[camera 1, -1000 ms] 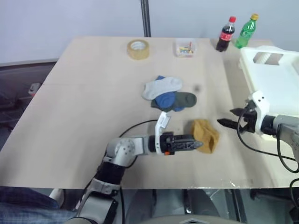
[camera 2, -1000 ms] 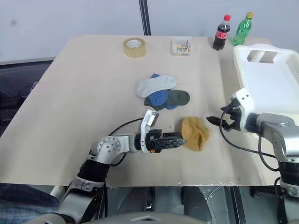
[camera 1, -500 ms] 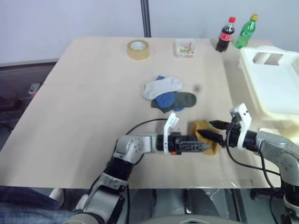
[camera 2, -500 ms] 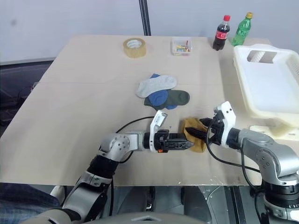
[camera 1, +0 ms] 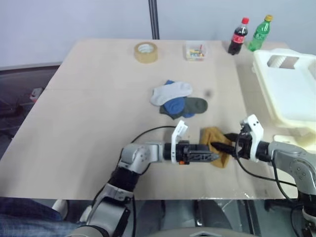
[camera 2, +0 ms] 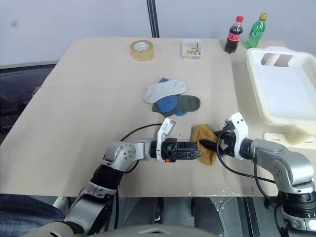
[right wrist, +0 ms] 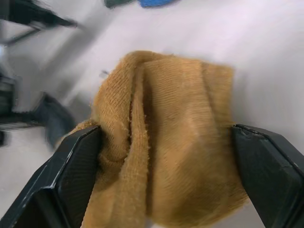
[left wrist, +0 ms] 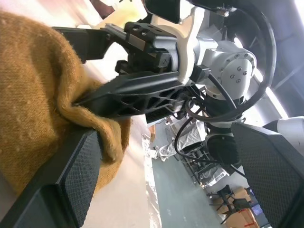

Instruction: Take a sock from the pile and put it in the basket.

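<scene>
my two grippers, left gripper (camera 1: 213, 158) and right gripper (camera 1: 223, 143), stand wide open around one crumpled mustard-yellow knit sock (camera 1: 216, 146). behind lies the pile (camera 1: 177, 99) of three socks; one large white plastic basket (camera 1: 291, 91) sits at my right.

A pale wooden desk (camera 1: 89, 113) stands before a plain light wall (camera 1: 74, 19). A dark pole (camera 1: 154, 19) rises behind it

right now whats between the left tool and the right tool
The mustard-yellow sock lies between the left tool and right tool, both open and facing each other across it in the left eye view.
</scene>
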